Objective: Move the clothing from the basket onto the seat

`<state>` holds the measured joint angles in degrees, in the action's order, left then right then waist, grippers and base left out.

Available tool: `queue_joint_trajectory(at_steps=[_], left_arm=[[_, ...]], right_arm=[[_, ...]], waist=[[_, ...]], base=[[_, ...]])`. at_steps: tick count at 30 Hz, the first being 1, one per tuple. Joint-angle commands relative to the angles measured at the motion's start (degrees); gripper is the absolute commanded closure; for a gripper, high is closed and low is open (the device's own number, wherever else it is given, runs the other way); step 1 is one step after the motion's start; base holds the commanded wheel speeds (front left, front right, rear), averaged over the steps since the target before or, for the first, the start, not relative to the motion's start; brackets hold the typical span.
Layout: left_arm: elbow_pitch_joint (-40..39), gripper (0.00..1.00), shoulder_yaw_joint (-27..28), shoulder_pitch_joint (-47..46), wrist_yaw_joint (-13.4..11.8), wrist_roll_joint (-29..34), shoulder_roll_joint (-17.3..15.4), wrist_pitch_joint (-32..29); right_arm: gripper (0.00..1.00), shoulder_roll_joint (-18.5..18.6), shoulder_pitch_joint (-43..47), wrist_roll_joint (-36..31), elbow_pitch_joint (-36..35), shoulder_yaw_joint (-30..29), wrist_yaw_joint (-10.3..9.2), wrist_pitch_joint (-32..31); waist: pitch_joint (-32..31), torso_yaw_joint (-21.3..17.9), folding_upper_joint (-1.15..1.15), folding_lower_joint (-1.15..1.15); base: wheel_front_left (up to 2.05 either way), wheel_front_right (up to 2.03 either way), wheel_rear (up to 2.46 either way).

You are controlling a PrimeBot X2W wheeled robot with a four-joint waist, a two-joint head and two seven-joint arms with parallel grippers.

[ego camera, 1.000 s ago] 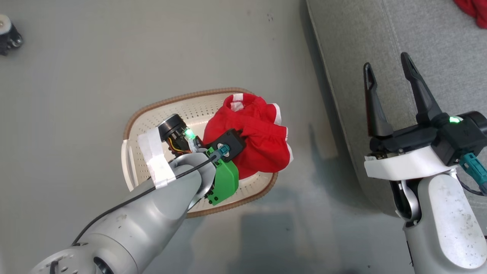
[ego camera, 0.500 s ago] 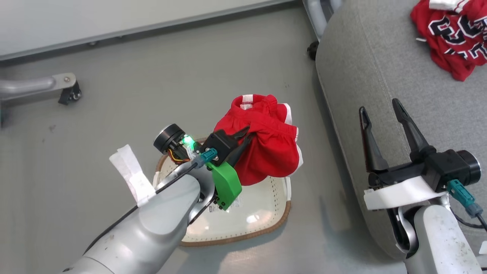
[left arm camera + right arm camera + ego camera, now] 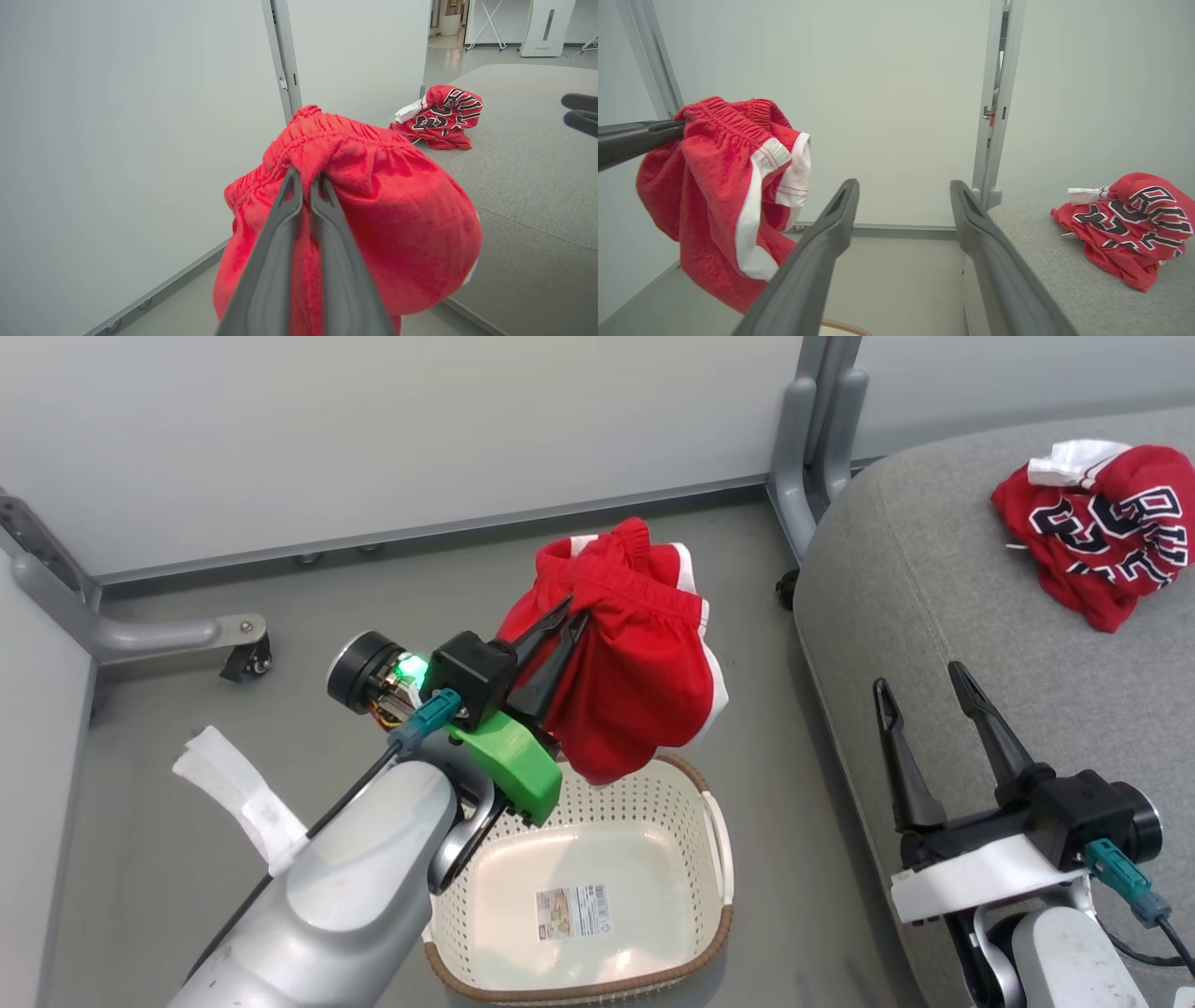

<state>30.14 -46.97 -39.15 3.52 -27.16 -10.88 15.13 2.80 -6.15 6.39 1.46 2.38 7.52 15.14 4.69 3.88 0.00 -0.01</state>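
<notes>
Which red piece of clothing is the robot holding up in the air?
The plain red fabric garment with white trim, pinched in the left gripper. The red jersey with black-white lettering lies on the light-grey sofa seat.

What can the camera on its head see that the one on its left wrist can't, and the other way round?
Head view, not left wrist: the basket on the floor with a label inside, and the whole open right gripper. Left wrist, not head: a white stand in a room beyond the seat. Both: the left gripper shut on the plain red garment, and the jersey lying on the seat.
</notes>
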Motion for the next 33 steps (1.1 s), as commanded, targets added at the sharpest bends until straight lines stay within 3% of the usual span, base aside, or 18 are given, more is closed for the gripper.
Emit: queue_joint_trajectory(at_steps=[1,19,33], left_arm=[[-1.0,1.0,1.0,1.3,-0.5,0.5,-0.5,0.0],[-7.4,1.0,2.7,2.6,-1.8,1.1,-2.6,-0.2],[-8.8,1.0,2.0,0.7,-2.0,1.0,-1.9,-0.1]], right_arm=[[0.0,0.2,1.2,0.5,0.1,-0.1,-0.06,0.0],[0.0,0.2,4.3,2.1,-0.7,0.7,-0.06,0.0],[0.0,0.2,-0.8,2.0,-7.0,12.1,-0.06,0.0]], waist=[[-2.4,1.1,0.0,0.01],[-4.6,2.2,0.0,0.01],[-2.5,3.1,0.0,0.01]], base=[[0.0,0.0,0.0],[0.0,0.0,0.0],[0.0,0.0,0.0]])
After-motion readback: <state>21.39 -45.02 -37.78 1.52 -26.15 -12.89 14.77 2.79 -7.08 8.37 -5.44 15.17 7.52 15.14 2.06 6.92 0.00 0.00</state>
